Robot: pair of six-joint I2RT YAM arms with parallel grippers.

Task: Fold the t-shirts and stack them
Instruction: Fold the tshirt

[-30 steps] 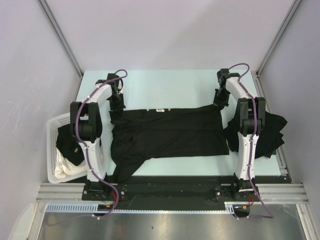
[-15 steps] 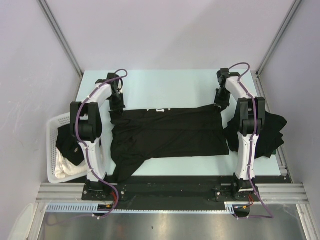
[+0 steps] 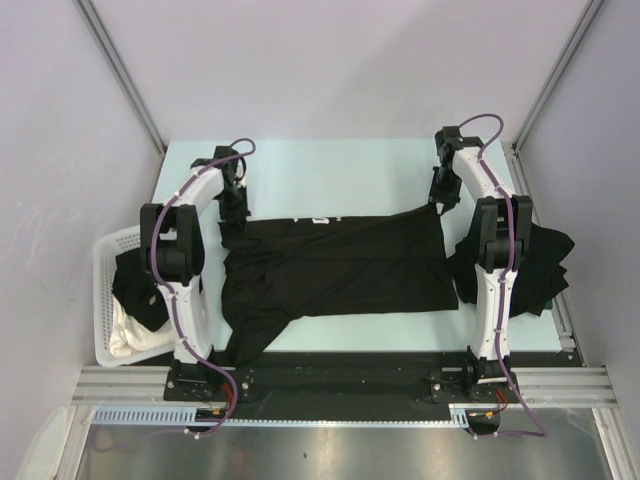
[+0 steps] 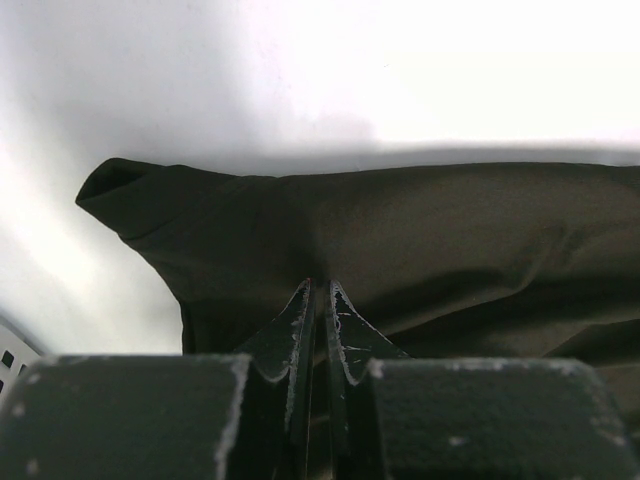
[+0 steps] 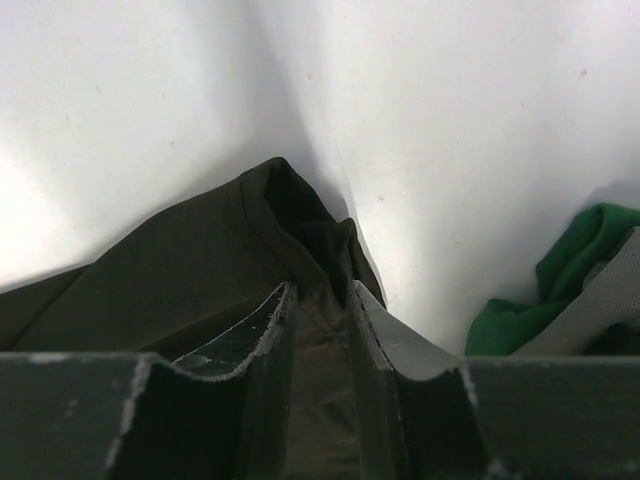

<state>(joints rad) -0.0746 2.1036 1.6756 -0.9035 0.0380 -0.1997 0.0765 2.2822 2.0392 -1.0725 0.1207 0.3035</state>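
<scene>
Spread on the counter [image 3: 330, 170] with its long axis left to right, the t-shirt [image 3: 335, 265] has its far left corner clenched in the left pincer [image 4: 320, 292], while its far right corner lies under the right pincer [image 5: 320, 292], jaws parted and released.

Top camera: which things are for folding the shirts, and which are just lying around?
For the job:
- spread t-shirt on the table
- heap of black t-shirts on the right
- crumpled black shirt in the white basket

Just lying about:
- white basket
- white cloth inside it
- green cloth by the heap
</scene>
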